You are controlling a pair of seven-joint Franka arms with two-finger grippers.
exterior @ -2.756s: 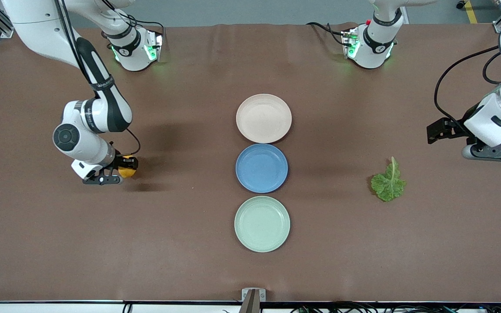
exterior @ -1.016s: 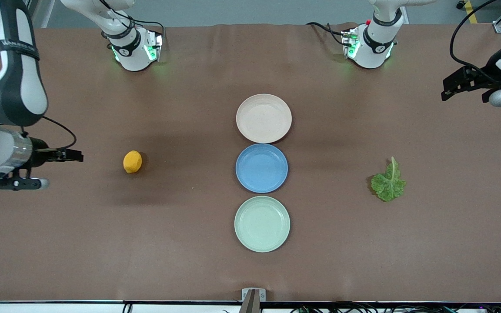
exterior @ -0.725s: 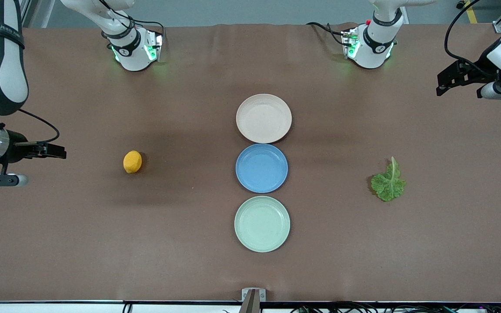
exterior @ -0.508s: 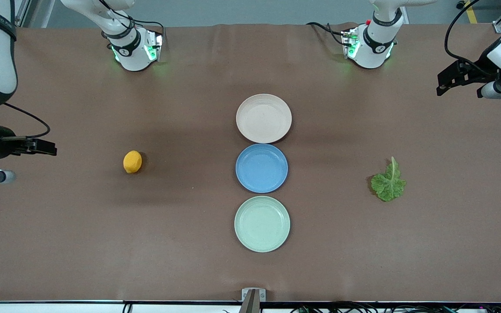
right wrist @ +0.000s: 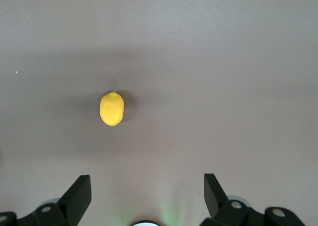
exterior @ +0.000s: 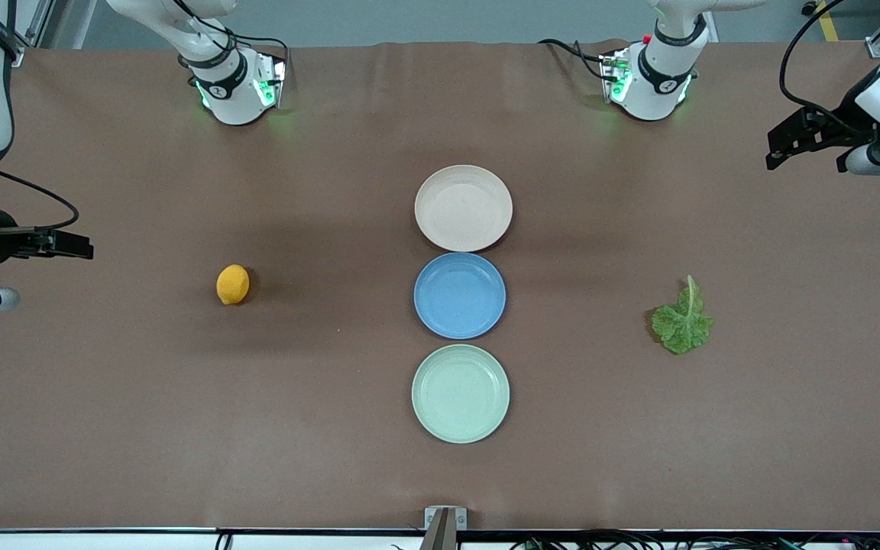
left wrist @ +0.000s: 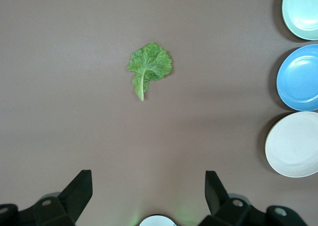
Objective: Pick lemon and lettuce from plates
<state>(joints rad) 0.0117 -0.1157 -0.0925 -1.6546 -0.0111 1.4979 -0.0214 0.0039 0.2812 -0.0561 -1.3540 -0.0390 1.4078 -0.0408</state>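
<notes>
Robot lab: bolted arm bases (exterior: 237, 84), cables.

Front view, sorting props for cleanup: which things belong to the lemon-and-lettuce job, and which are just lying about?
Job: small orange-yellow lemon; crinkly green lettuce leaf; pale beige-pink plate; pale mint green plate.
Lying about: round blue plate, between those two plates.

Three plates run in a line mid-table: the beige-pink plate (exterior: 463, 207) farthest from the front camera, the blue plate (exterior: 460, 295) between, the mint plate (exterior: 460, 393) nearest. The lemon (exterior: 232, 284) lies on the table toward the right arm's end, the lettuce (exterior: 682, 321) toward the left arm's end.
</notes>
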